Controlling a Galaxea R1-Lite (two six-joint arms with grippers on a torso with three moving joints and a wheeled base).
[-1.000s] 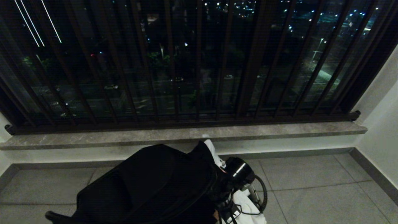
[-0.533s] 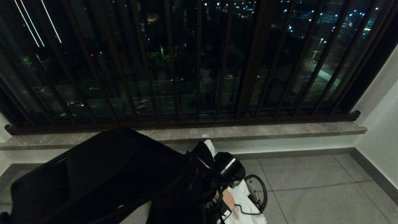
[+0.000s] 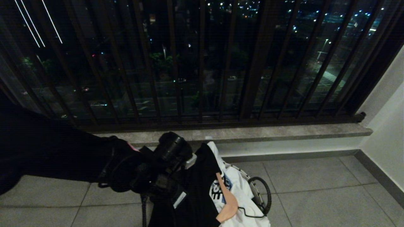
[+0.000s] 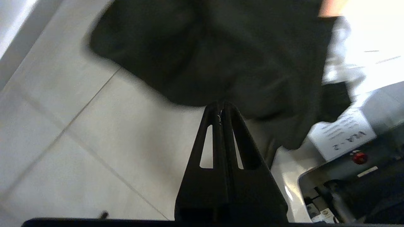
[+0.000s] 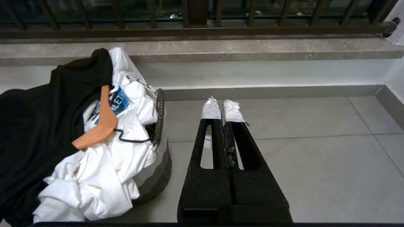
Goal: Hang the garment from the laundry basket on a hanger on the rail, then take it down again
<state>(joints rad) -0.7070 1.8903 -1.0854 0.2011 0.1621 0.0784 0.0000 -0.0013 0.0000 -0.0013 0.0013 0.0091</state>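
Since 1 second ago the left arm has swung away from above the laundry basket [image 3: 263, 197] toward the left side of the head view, so the clothes it covered now show. Its left gripper [image 4: 221, 108] now sits over the floor tiles [image 4: 63, 126] just beside the basket, wrist camera housing uppermost in the head view, forearm reaching in from the left edge. The 2 fingers are pressed flat together; their tips lie right at the edge of the black garment [image 4: 221, 47], but whether any cloth is pinched between them cannot be told.

That black garment [image 3: 197, 189] drapes over the left side of the basket and down onto the floor. A white printed shirt [image 5: 104, 164] fills the rest of the basket, and a wooden hanger [image 5: 102, 123] lies across both, its black wire hook resting on the white cloth near the basket's black loop handle.

Beside the basket, the right gripper [image 5: 222, 105] hangs level and low over the tiles, apart from the clothes, with its 2 white-wrapped tips clenched on nothing.
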